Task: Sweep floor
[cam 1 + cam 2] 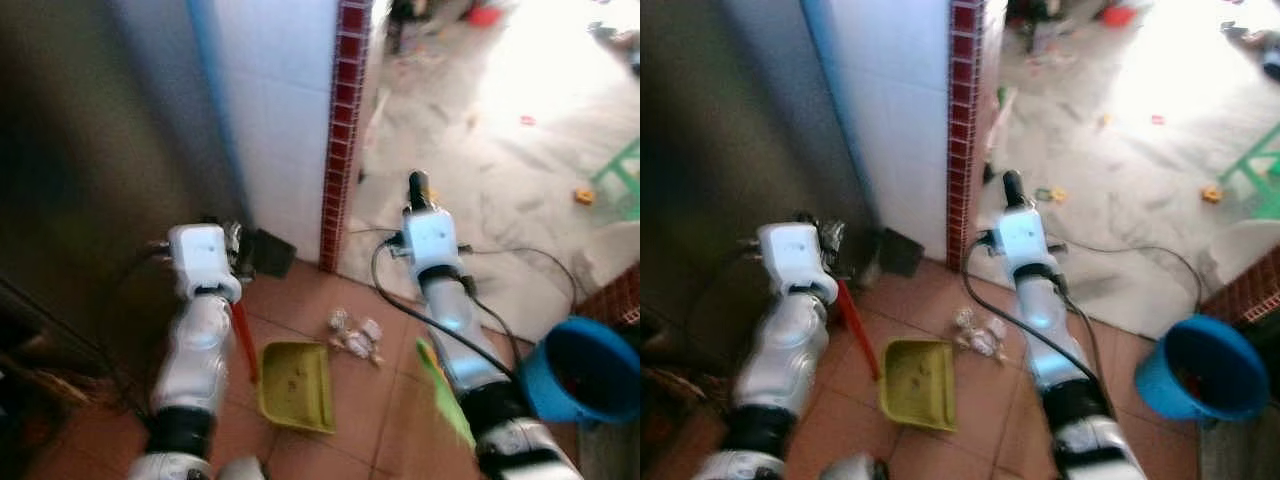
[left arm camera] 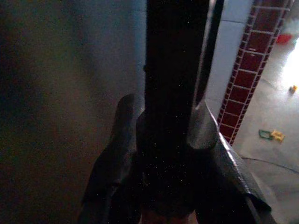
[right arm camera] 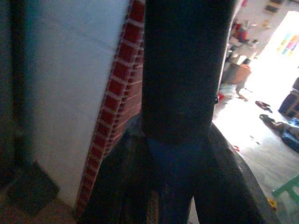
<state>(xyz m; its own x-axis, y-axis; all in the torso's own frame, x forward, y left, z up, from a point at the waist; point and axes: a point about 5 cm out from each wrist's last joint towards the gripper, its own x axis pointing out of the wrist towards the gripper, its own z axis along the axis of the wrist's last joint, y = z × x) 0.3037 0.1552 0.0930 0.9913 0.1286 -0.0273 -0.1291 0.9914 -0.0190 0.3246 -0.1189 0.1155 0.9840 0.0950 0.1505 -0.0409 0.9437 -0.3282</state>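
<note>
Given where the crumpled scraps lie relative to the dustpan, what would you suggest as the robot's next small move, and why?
Probably a short broom stroke by the right gripper, shut on the dark broom handle, toward the yellow-green plastic dustpan. The crumpled white paper scraps lie on the terracotta tiles just beyond the pan's far right corner, while the left gripper holds the pan's dark handle.
</note>
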